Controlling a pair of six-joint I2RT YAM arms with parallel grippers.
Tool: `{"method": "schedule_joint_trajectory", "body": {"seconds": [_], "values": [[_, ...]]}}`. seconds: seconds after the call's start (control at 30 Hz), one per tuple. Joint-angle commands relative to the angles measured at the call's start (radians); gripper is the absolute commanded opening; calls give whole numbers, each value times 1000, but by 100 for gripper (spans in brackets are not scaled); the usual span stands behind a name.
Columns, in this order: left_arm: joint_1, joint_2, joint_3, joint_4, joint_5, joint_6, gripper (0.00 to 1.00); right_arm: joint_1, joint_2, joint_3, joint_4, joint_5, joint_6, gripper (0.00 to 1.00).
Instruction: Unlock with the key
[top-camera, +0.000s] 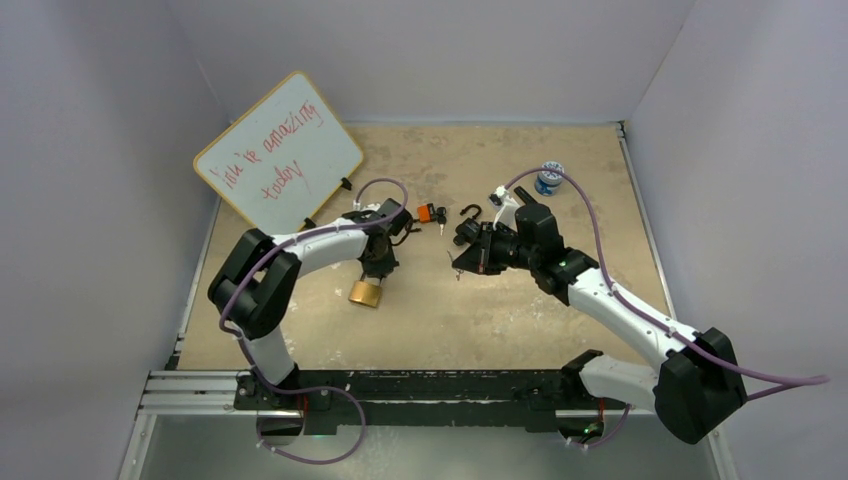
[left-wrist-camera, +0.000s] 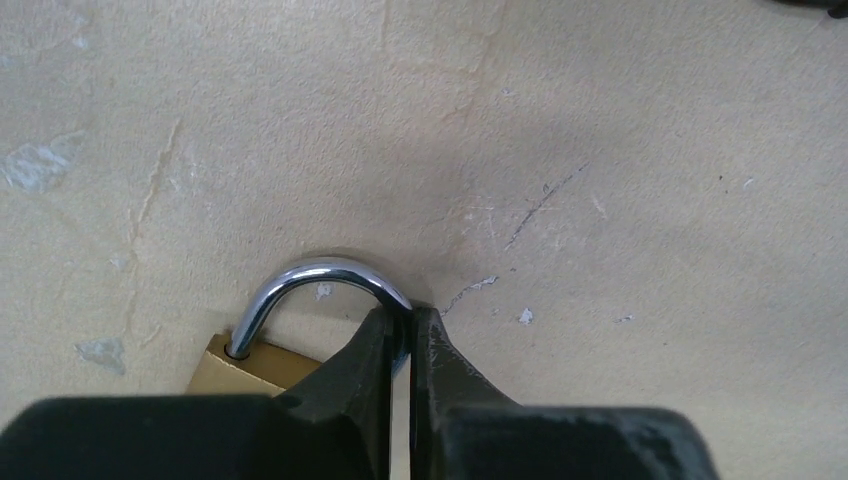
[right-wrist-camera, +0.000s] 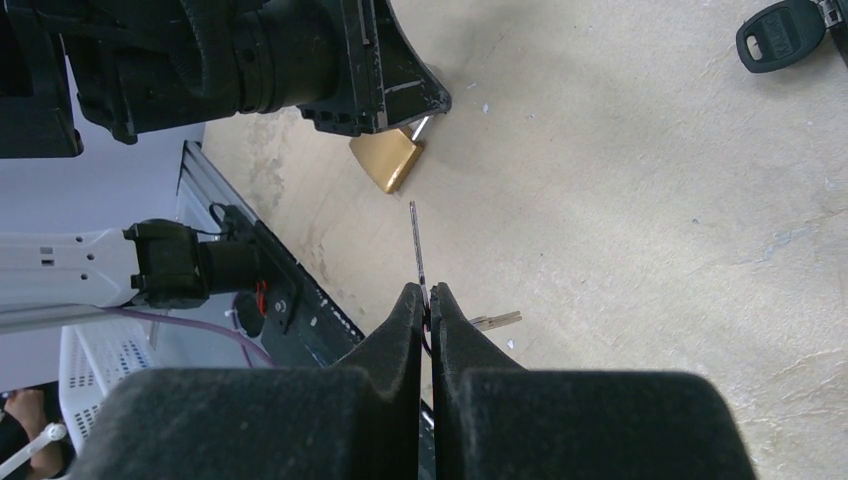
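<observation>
I count one brass padlock (top-camera: 366, 293), two grippers and three keys. One key (right-wrist-camera: 415, 245) is in my right gripper (right-wrist-camera: 428, 295). A second key (right-wrist-camera: 495, 321) pokes out sideways just beside those fingertips, and a black-headed key (right-wrist-camera: 780, 35) lies in the upper right corner of the right wrist view. There is also one whiteboard (top-camera: 278, 150) at the upper left of the overhead frame.

The left gripper (left-wrist-camera: 402, 325) is closed down to a narrow slit, pinching the right leg of the padlock's silver shackle (left-wrist-camera: 320, 275). The brass body hangs toward the lower left of the left wrist view. Overhead, the padlock is left of centre, directly below the left gripper, shackle end up the frame and body down.

The right gripper is clamped shut on the key's head, right of centre in the overhead frame. The blade shows edge-on as a thin line. Its long axis runs almost straight up the right wrist view, with the tip aimed at the padlock near the top centre. The tip stops short of the brass, clearly apart from it.
</observation>
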Motion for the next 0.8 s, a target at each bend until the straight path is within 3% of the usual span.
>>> {"method": "schedule_joint_trajectory", "body": {"seconds": [0.0, 0.3, 0.77], "values": [[-8, 14, -5, 45, 10, 39, 0, 1, -4, 8, 9, 29, -22, 0], [-100, -238, -96, 355, 40, 208, 0, 1, -22, -3, 9, 87, -7, 0], [-189, -450, -385, 728, 33, 297, 0, 1, -18, -9, -24, 139, 9, 0]]}}
